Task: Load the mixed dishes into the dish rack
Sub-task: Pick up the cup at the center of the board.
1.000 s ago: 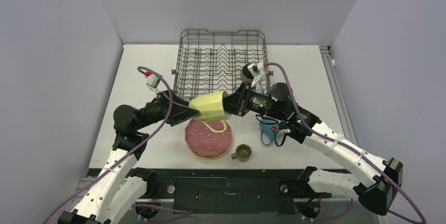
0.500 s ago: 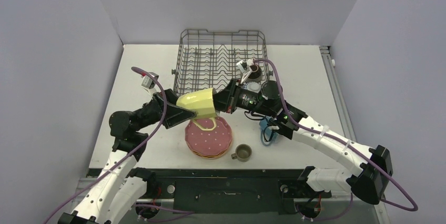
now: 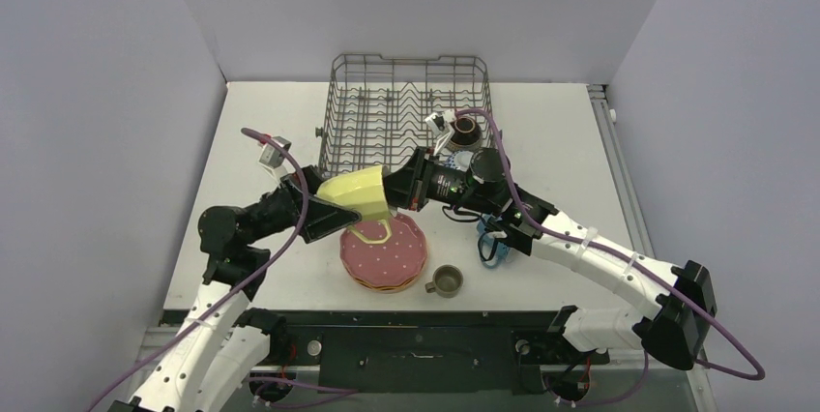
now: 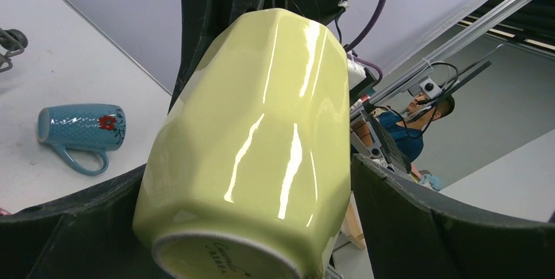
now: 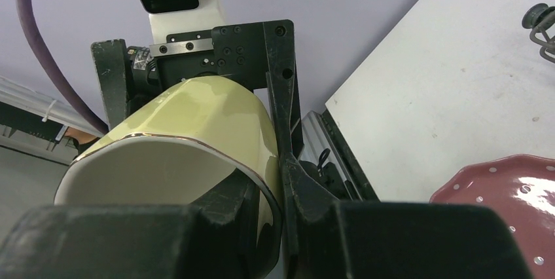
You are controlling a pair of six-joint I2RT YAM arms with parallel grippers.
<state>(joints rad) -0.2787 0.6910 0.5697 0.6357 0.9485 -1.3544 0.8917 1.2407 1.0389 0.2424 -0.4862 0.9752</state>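
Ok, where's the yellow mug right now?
Top view: the yellow mug hangs tilted, left of centre, above the pink plate stack and just in front of the dish rack. The right fingers pinch its rim; the left fingers flank its base.

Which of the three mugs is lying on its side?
The blue mug, tipped over on the table. The yellow mug is held up in the air, and the small olive mug stands upright.

Top view: bright, even overhead light, soft shadows under arms on table. Left wrist cam: long white glare streaks on yellow mug, bg past it slightly soft. Right wrist cam: right gripper's fingers dark, blurred along bottom.
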